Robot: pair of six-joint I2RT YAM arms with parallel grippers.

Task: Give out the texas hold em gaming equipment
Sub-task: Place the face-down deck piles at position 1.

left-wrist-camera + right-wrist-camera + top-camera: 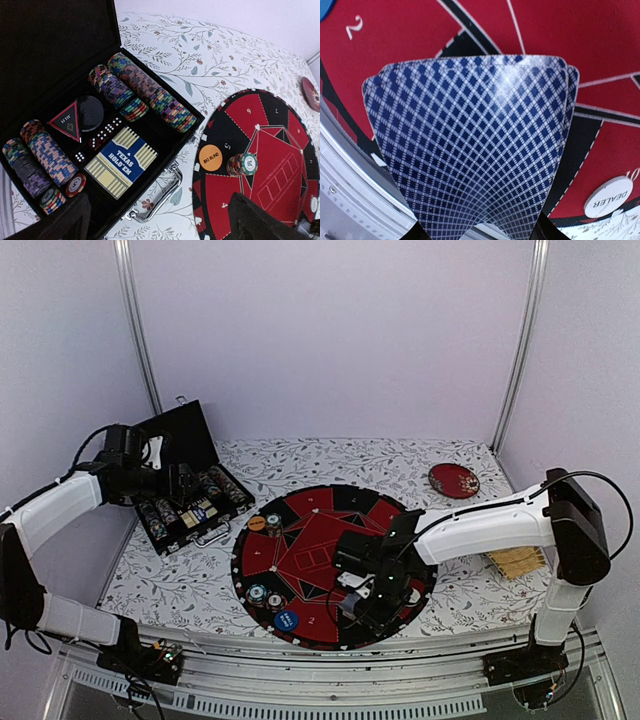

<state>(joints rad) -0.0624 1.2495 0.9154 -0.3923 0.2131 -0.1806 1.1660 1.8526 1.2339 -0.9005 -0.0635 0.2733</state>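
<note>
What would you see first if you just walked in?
The big red-and-black round board jumps out in the middle of the table. Over its near edge the right gripper pinches blue-checked cards, and at the far left an open black case holds rows of chips.

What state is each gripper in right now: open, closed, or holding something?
Left gripper: open, empty, over the poker chip case.
Right gripper: closed on blue-backed playing cards.

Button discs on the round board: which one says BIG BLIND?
The orange disc, beside a chip stack. The white disc reads DEALER; the blue disc cannot be read.
</note>
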